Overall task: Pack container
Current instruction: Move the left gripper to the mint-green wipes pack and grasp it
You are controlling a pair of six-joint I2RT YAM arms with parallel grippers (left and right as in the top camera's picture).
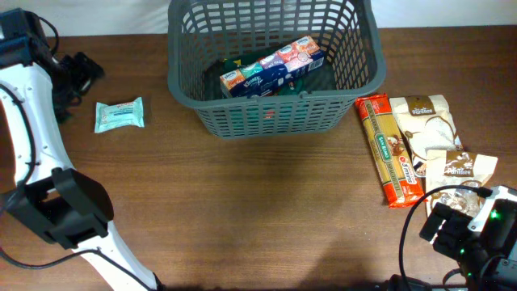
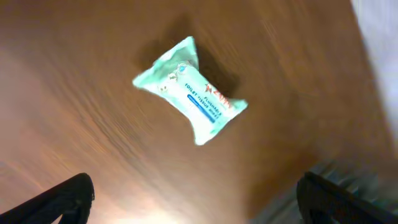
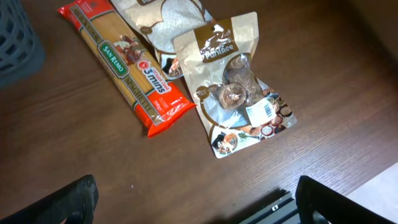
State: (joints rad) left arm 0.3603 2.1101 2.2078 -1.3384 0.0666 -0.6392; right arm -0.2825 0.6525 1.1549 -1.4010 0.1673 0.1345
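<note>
On the dark wooden worktop (image 1: pixel 242 210), our large dark grey lattice-sided plastic basket (image 1: pixel 266 120) stands at the far edge and already holds a long blue tissue multipack (image 1: pixel 271 71). The mint-green wipes packet (image 2: pixel 189 90), red spaghetti packet (image 3: pixel 127 68) and brown-and-white pouches (image 3: pixel 233 87) lie outside it. Our left claw (image 2: pixel 199 199) and right claw (image 3: pixel 199 199) both gape empty.

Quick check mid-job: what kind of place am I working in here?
Probably a tabletop test bench staged for grocery packing, not a shop: a wooden table, a grey basket, and loose packets such as spaghetti and wipes lying either side of it.
</note>
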